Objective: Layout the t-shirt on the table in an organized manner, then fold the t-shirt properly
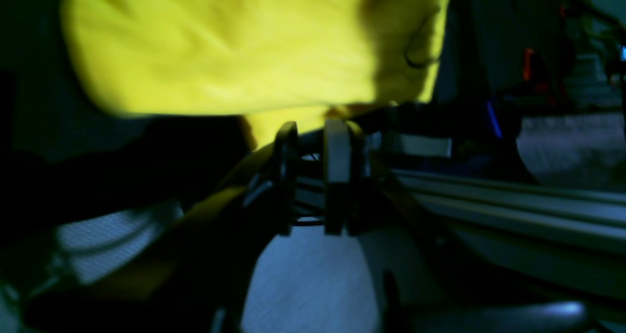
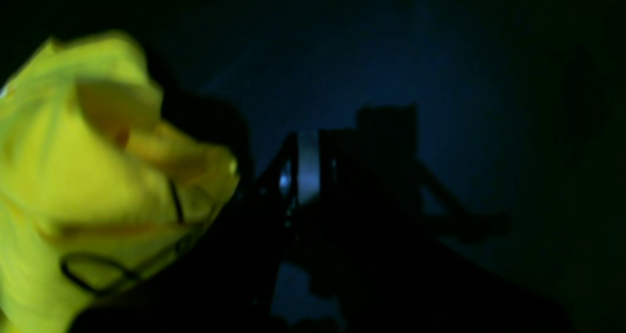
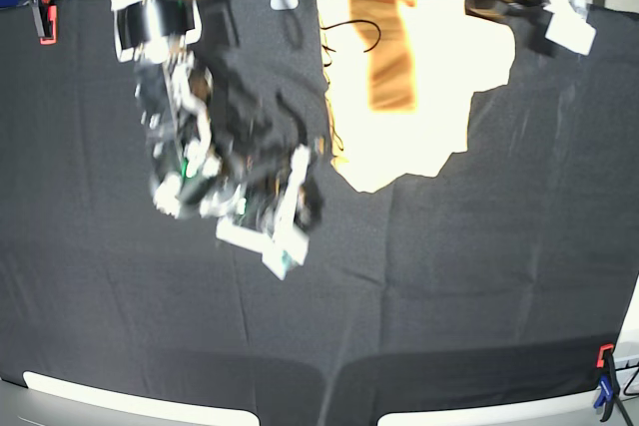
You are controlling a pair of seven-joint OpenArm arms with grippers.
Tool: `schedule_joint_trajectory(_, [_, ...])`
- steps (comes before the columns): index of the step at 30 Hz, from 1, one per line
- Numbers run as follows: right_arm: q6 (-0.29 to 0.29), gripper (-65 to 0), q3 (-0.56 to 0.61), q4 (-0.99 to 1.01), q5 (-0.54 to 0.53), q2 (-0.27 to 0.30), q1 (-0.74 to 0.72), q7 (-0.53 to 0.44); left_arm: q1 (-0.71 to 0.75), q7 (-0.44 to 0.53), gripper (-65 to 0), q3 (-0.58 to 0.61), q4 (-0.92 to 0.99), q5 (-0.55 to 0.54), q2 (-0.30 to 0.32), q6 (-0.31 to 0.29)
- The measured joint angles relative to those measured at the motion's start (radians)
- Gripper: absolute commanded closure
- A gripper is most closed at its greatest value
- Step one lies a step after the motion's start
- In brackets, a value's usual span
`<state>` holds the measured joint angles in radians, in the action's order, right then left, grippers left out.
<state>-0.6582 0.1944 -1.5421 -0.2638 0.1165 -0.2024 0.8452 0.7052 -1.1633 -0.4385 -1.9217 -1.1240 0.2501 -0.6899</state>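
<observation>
A: Item one, the t-shirt [image 3: 414, 97]?
B: Pale yellow, crumpled, at the top centre of the base view on the dark desk [image 3: 479, 286]; an orange band runs down it.
A: Left arm's fingers [image 1: 313, 176]?
B: In the left wrist view, pads close together at frame centre, yellow cloth just above; grip on it cannot be told.
A: Right arm's fingers [image 2: 308, 176]?
B: Closed, dark at centre of the right wrist view; the shirt bunches at the left, apart from them.
A: Rim fittings?
B: Red clamp [image 3: 44, 15], upper left.
</observation>
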Motion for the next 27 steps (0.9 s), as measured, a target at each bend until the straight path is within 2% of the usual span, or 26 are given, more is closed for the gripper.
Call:
schedule_joint_trajectory(3, [0.004, 0.0, 0.0, 0.0, -0.024, -0.003, -0.029, 0.0, -0.007, 0.021, 0.0, 0.093, 0.0, 0.05, 0.003, 0.0])
schedule_joint_trajectory(8, [0.004, 0.0, 0.001, 0.029, -0.034, -0.005, -0.044, 0.0, -0.039, 0.072, 0.0, 0.229, 0.0, 0.233, 0.0, 0.0])
schedule_joint_trajectory(16, [0.004, 0.0, 0.057, 0.126, -0.073, -0.006, -0.041, 0.0, -0.062, 0.184, 0.0, 0.254, 0.084, 0.447, 0.001, -0.001])
schedule_joint_trajectory(22, [0.003, 0.0, 0.098, 0.142, -0.073, -0.006, -0.04, 0.0, -0.165, 0.195, 0.0, 0.254, 0.254, 0.437, 0.002, -0.021])
schedule_joint_trajectory(26, [-0.001, 0.0, 0.098, 0.142, -0.119, -0.004, -0.041, 0.054, -0.214, 0.194, 0.0, 0.257, 0.289, 0.421, 0.034, -0.006])
schedule_joint_trajectory(27, [-0.018, 0.0, 0.098, 0.142, -0.134, -0.003, -0.039, 0.068, -0.228, 0.195, 0.0, 0.259, 0.291, 0.421, 0.048, 0.005])
